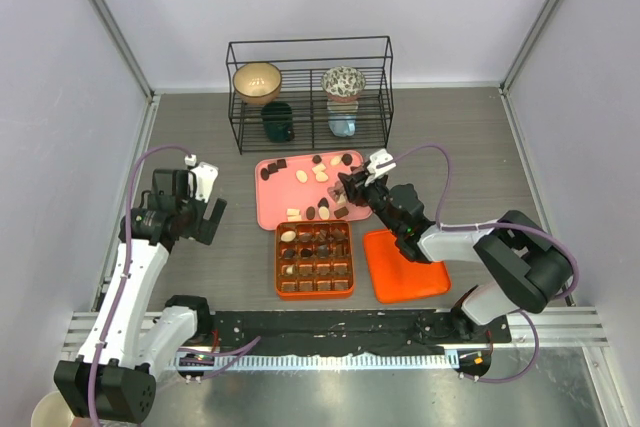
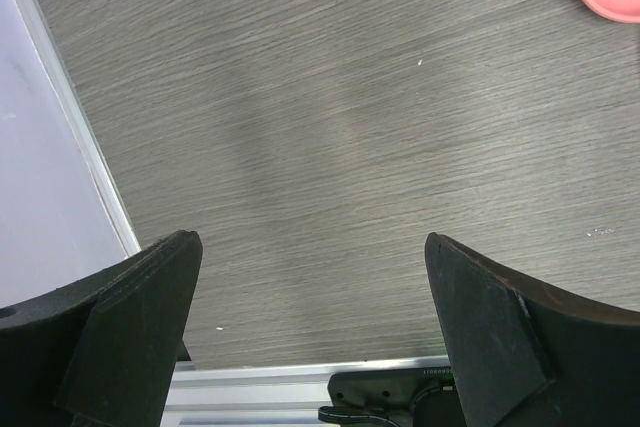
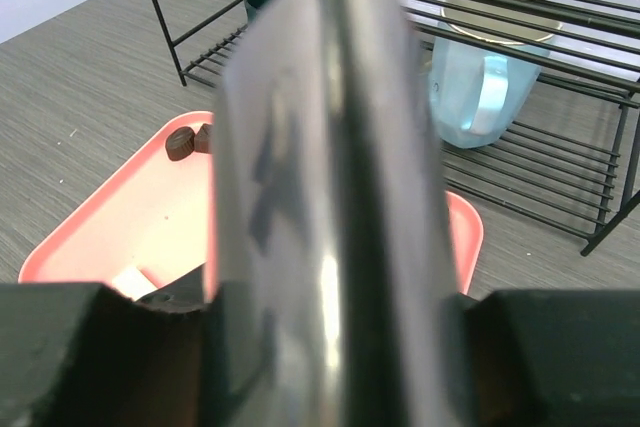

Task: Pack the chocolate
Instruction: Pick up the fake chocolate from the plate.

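The overhead view is lit brightly and evenly from above. Only soft shadows are cast on the tabletop [image 1: 200, 137], and glare is seen on the metal strip [image 1: 400, 392] at the near edge. In the left wrist view the grain is rendered sharply, while the left fingers [image 2: 130, 327] are left dark and featureless. In the right wrist view a silvery object [image 3: 320, 197] clamped between the right fingers [image 3: 90, 357] is blurred and streaked with reflections. The wire rack [image 3: 160, 15] behind is kept in focus.
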Controlling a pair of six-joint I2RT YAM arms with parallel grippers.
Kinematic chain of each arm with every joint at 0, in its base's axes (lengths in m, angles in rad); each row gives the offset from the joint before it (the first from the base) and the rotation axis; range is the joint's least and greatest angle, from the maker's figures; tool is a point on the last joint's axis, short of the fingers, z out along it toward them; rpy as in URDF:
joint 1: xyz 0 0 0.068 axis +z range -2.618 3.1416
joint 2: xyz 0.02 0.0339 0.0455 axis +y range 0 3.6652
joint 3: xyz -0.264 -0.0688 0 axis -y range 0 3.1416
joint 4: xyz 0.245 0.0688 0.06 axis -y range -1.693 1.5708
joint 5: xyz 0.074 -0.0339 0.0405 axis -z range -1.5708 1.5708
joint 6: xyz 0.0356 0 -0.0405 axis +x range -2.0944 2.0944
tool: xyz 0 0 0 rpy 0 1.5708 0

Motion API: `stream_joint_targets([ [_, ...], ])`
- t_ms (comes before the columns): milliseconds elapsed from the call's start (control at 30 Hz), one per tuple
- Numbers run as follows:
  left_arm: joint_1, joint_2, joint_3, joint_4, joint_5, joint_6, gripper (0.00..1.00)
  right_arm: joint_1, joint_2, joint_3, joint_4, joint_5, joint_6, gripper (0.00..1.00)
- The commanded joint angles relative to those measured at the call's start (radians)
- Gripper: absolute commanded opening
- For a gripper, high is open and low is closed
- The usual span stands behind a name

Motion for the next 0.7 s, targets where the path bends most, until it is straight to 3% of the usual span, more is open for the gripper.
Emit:
stream_joint_targets([
  [0,0.000,-0.021,0.027,0.002,0.011,0.007,1.00,0.005,-0.021,-0.009,0.008,0.028,-0.004,0.39],
  [300,-0.001,-0.019,0.024,0.005,0.010,0.010,1.00,0.005,-0.019,0.044,0.031,0.001,0.004,0.25],
  [667,0.000,-0.019,0.025,0.007,0.011,0.013,1.00,0.068,-0.201,0.179,-0.106,-0.061,-0.087,0.20],
])
